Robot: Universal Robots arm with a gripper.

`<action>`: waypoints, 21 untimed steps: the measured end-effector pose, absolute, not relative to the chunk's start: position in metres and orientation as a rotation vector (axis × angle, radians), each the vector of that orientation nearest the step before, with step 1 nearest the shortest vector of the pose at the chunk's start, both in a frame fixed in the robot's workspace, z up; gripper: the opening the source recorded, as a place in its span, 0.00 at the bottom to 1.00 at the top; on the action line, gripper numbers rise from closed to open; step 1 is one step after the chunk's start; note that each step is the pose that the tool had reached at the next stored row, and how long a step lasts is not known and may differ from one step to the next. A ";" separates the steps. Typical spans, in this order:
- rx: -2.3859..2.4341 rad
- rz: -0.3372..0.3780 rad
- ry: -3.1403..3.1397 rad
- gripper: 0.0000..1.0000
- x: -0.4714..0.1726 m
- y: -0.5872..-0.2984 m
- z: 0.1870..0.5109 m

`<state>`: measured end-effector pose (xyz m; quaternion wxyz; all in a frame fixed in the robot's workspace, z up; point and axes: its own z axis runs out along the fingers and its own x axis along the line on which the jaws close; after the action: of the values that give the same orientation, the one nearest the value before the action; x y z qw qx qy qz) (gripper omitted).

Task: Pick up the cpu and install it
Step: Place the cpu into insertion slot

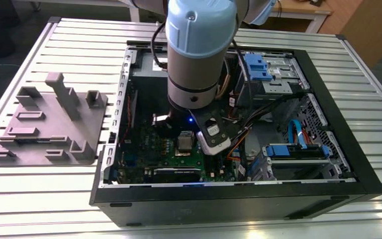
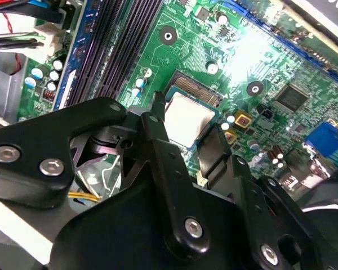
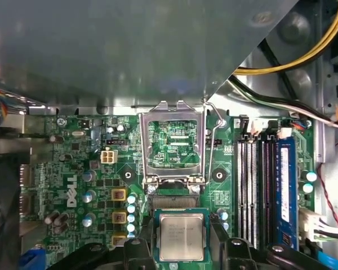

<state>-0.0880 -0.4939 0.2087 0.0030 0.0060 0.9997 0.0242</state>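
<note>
First wrist view showed us the cpu (image 3: pixel 181 236) pinched by two opposite edges in the pincer (image 3: pixel 181 228), centred in its grip, low over the socket (image 3: pixel 174 203) on the green motherboard (image 3: pixel 90 169), just beside the swung-open silver frame (image 3: pixel 144 146).

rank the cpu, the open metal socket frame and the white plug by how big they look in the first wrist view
1. metal socket frame
2. cpu, only slightly smaller; the two may differ in nearness to the camera, so this pair is unsure
3. white plug, clearly smallest
</note>
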 end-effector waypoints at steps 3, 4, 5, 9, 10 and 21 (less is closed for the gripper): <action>0.019 0.076 3.135 0.47 -0.088 -0.494 0.207; 0.019 0.076 3.135 0.47 -0.089 -0.494 0.206; 0.019 0.076 3.134 0.47 -0.089 -0.494 0.205; 0.019 0.076 3.134 0.47 -0.090 -0.494 0.199; 0.019 0.076 3.135 0.47 -0.090 -0.494 0.199; 0.019 0.076 3.135 0.47 -0.092 -0.494 0.193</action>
<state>-0.0915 -0.4940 0.1930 0.0030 0.0059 0.9997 0.0241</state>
